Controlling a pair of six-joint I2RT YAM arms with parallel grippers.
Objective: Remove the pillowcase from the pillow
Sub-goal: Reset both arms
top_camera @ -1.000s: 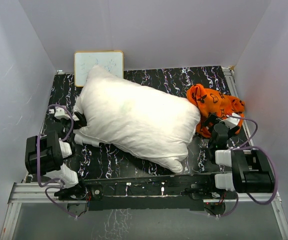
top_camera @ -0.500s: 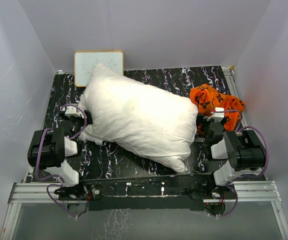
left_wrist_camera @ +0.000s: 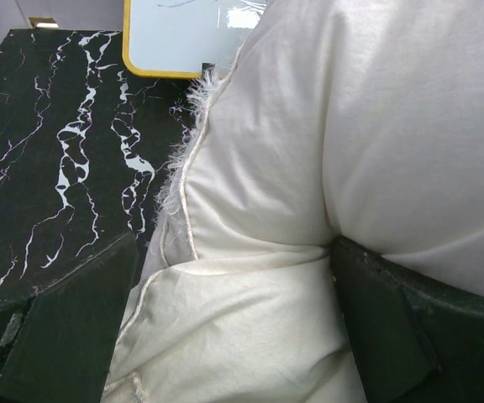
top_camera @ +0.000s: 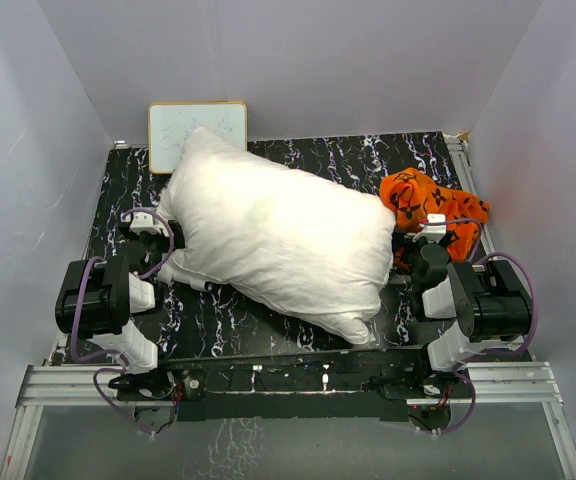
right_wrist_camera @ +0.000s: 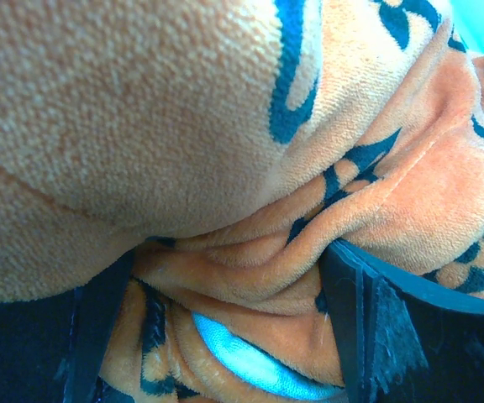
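Observation:
The plain off-white pillow (top_camera: 278,240) lies slantwise across the black marbled table, bare of any cover. The orange pillowcase (top_camera: 430,198) with dark motifs lies crumpled at the right, beside the pillow's right end and touching it. My left gripper (top_camera: 168,248) is at the pillow's left near corner; in the left wrist view (left_wrist_camera: 234,336) its open jaws have bunched white pillow fabric (left_wrist_camera: 376,126) between them. My right gripper (top_camera: 418,245) is at the pillowcase's near edge; in the right wrist view (right_wrist_camera: 229,319) its open jaws have orange folds of pillowcase (right_wrist_camera: 183,126) between them.
A small framed whiteboard (top_camera: 196,130) leans on the back wall behind the pillow's far left corner, and shows in the left wrist view (left_wrist_camera: 183,34). Grey walls close in the table (top_camera: 368,155) on three sides. The arm bases and a metal rail run along the near edge.
Both arms drew their elbows in. The left gripper and the pillow shifted slightly right. The pillowcase bunched up smaller near the right gripper. Nothing has moved in the last half second.

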